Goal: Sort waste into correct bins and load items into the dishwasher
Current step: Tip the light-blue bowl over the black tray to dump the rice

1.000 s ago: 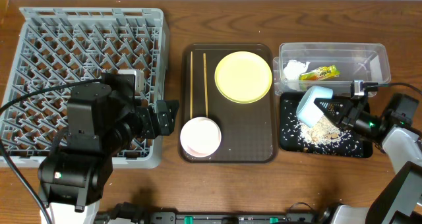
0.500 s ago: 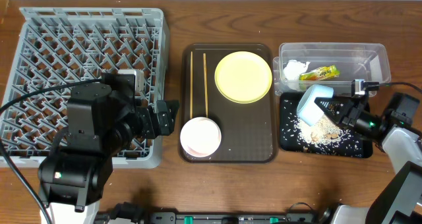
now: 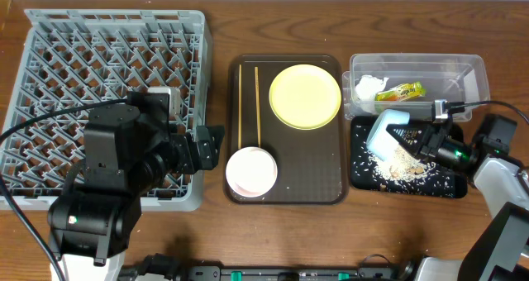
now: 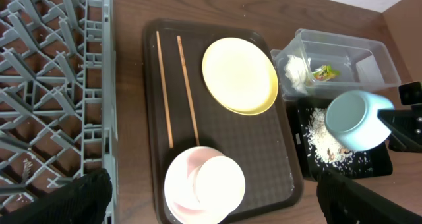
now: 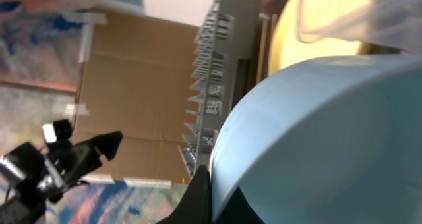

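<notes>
My right gripper (image 3: 420, 140) is shut on the rim of the light blue bowl (image 3: 386, 130), which is tipped on its side over the black tray (image 3: 450, 186). Beige rice crumbs (image 3: 402, 161) lie heaped and scattered on that tray. The bowl fills the lower right part of the right wrist view (image 5: 323, 125), with one dark finger (image 5: 201, 194) on each side of its rim. The clear tub (image 3: 473, 73) holds the white napkin (image 3: 366, 88) and the green-and-orange wrapper (image 3: 402, 90). My left gripper (image 3: 207, 149) is open and empty at the grey dish rack's (image 3: 74, 58) right edge.
The dark brown serving tray (image 3: 318, 182) holds the yellow plate (image 3: 305, 96), two chopsticks (image 3: 248, 99) and the white bowl (image 3: 251, 171) with a small white cup (image 4: 221, 182) in it. The left arm's body covers the rack's front right part.
The right gripper has shifted the light blue bowl slightly left over the black tray. The left arm has not moved.
</notes>
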You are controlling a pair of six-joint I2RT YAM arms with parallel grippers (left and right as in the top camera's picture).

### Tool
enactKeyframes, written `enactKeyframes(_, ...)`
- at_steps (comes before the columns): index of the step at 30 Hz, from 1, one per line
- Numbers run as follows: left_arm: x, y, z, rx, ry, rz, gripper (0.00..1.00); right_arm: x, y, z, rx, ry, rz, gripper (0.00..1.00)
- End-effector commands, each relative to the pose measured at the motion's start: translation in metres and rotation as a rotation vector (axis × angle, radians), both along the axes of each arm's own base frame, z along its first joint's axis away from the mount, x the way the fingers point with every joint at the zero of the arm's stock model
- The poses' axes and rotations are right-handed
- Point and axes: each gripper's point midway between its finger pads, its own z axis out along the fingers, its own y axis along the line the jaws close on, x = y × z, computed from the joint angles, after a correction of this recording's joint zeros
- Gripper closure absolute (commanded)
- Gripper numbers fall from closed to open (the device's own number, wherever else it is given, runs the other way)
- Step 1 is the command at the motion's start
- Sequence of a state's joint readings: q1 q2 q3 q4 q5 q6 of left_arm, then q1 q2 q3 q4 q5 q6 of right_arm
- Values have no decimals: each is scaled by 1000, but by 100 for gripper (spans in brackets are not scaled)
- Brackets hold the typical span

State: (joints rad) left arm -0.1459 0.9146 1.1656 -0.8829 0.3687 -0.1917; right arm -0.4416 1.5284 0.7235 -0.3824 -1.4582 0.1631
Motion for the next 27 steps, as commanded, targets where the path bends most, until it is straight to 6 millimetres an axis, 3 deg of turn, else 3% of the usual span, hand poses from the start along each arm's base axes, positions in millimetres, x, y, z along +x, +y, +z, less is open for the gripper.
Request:
enactKeyframes(1,-1,-3,6,-21,-8,-6,0,-2,10,7,-12,-48,37,99)
enactKeyframes(3,-1,-3,6,-21,-8,-6,1,4,5,-11,-71,55,-11,99)
enactKeyframes(6,-1,-3,6,-21,-8,-6,1,-1,11,8,-22,-77,45,99)
enactKeyframes(9,-1,-3,6,-21,-8,-6,0,4,6,-6,-63,25,-2,99)
enactKeyframes(11,-1,-3,6,-21,-8,-6,1,-1,13,15,2,-107,62,99)
enactKeyframes(12,-1,-3,7,-21,-8,-6,1,-1,13,16,6,-110,66,99)
enactKeyframes(15,-1,-3,6,-21,-8,-6,0,6,9,-4,-37,56,1,99)
enactKeyframes(20,-1,-3,6,-21,-8,-6,0,7,12,19,-34,-148,59,99)
enactKeyframes(22,-1,-3,6,-21,-8,-6,0,14,6,5,-43,19,-9,99)
enactKeyframes(25,-1,-3,6,-21,-8,-6,1,7,17,30,13,-146,93,99)
enactKeyframes(27,-1,-3,6,-21,-8,-6,0,13,18,18,4,-4,48,99)
